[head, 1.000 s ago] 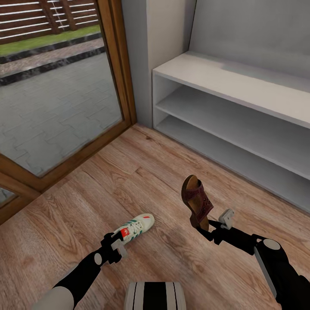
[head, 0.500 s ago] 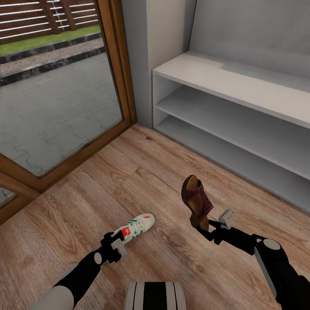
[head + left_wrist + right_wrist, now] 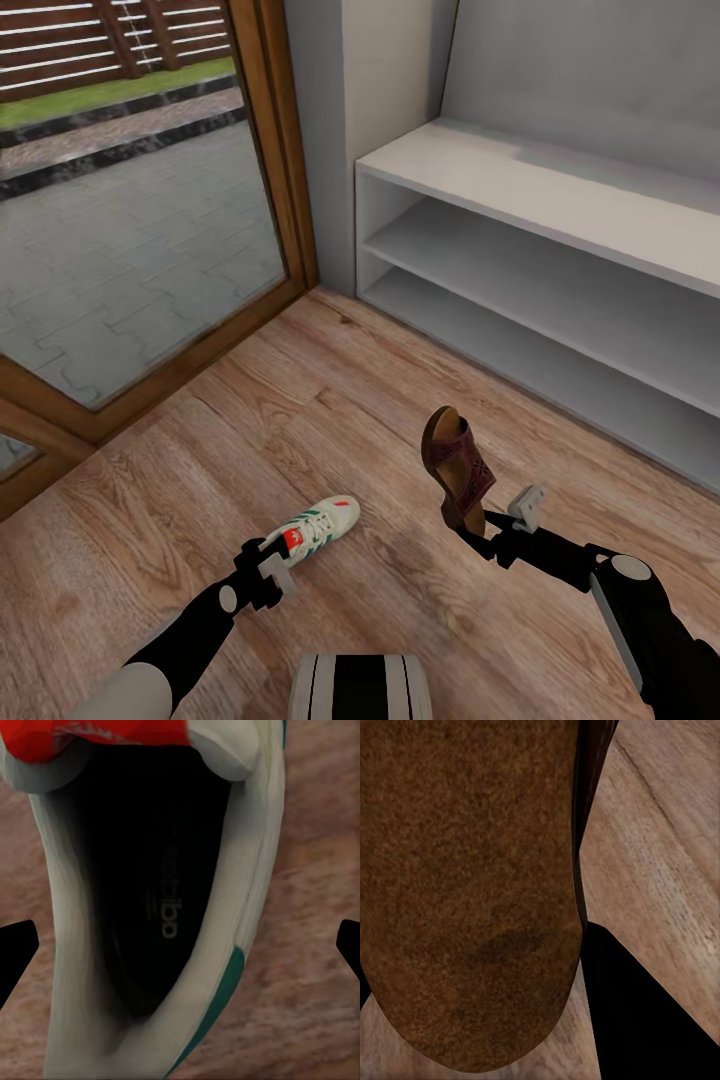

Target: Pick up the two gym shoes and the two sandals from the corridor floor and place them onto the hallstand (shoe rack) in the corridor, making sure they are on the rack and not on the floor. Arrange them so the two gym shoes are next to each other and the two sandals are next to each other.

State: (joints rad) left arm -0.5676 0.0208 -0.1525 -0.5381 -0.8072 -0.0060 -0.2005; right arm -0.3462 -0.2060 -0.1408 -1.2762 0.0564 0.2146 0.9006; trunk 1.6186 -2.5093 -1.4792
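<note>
One gym shoe, white with green stripes and a red-orange tongue patch, lies on the corridor floor. My left gripper hovers at its heel end, open. In the left wrist view the shoe's dark opening sits between the two black fingertips, which stand wide apart. My right gripper is shut on a brown sandal, held upright above the floor by its heel. Its brown sole looms large in the right wrist view. The hallstand stands ahead to the right, with a pale bench top and two bare shelves.
A glass door in a wooden frame runs along the left, ending at the wall corner beside the hallstand. Open plank floor lies between the shoes and the rack's lower shelf.
</note>
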